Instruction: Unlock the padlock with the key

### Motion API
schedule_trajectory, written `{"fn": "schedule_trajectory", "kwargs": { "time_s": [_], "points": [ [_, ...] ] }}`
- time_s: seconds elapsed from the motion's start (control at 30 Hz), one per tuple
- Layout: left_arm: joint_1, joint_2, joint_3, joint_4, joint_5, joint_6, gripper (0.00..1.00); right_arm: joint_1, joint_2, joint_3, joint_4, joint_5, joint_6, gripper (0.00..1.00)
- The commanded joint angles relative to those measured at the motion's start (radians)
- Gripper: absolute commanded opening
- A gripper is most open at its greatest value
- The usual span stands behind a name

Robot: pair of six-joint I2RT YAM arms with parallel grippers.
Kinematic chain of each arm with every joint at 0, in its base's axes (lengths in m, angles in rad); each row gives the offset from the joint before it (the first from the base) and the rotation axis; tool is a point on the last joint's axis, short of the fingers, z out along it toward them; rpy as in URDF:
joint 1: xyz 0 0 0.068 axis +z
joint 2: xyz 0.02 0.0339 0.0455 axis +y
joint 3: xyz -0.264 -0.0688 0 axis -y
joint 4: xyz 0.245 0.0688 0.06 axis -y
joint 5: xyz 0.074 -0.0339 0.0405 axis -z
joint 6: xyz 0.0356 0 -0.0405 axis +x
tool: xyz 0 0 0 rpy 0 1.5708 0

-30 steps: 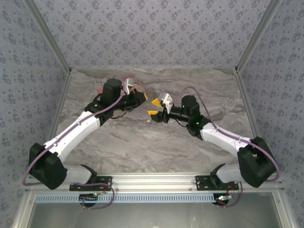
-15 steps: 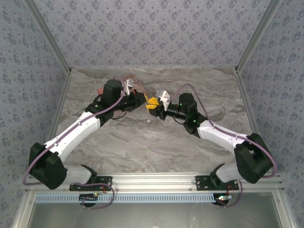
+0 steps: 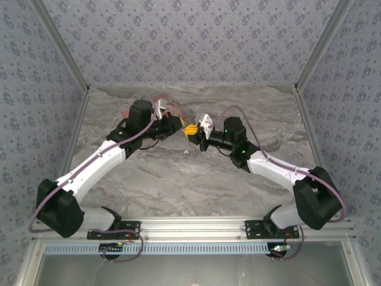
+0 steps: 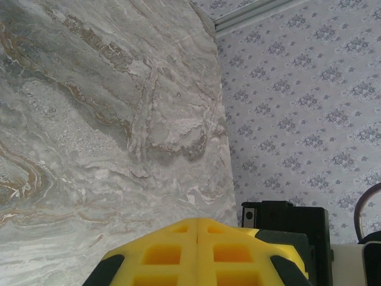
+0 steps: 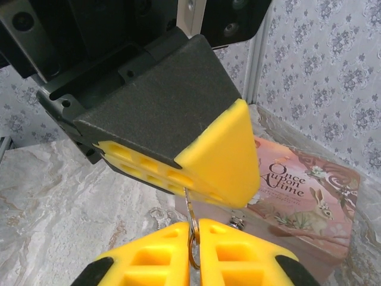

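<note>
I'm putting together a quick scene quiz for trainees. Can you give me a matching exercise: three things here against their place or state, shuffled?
Things:
1. flat pink picture box
2. thin brassy metal ring
3. left gripper

Places or states:
A. shut, yellow fingertips pressed together
B. resting on the marbled grey table, beyond both grippers
C. pinched in the left gripper

Pairs: 1-B; 2-C; 3-A
</note>
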Motion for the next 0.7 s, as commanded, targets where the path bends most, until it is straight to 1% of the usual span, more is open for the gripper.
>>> {"fn": "schedule_trajectory", "kwargs": {
  "time_s": [0.0,0.1,0.33,0.53,0.6,0.67],
  "points": [
    [0.006,-0.03,-0.005,0.033,0.01,-0.007,0.0,0.006,0.005,0.029,-0.021,0.003,0.0,0.11],
    [0.006,-0.027,-0.003,0.035,0.016,-0.006,0.0,0.006,0.007,0.035,-0.026,-0.006,0.001,0.1],
    [0.006,-0.026,-0.003,0.037,0.022,-0.004,0.0,0.007,0.031,0.062,-0.044,-0.024,0.006,0.14],
    [0.005,-0.026,-0.003,0.039,0.022,-0.003,0.0,0.007,0.034,0.069,-0.057,-0.028,0.006,0.13],
    [0.006,-0.025,-0.002,0.039,0.023,-0.001,0.0,0.007,0.037,0.071,-0.069,-0.028,0.001,0.1],
    [0.006,-0.025,-0.003,0.039,0.025,0.002,0.0,0.008,0.035,0.072,-0.075,-0.029,0.001,0.05]
  ]
}}
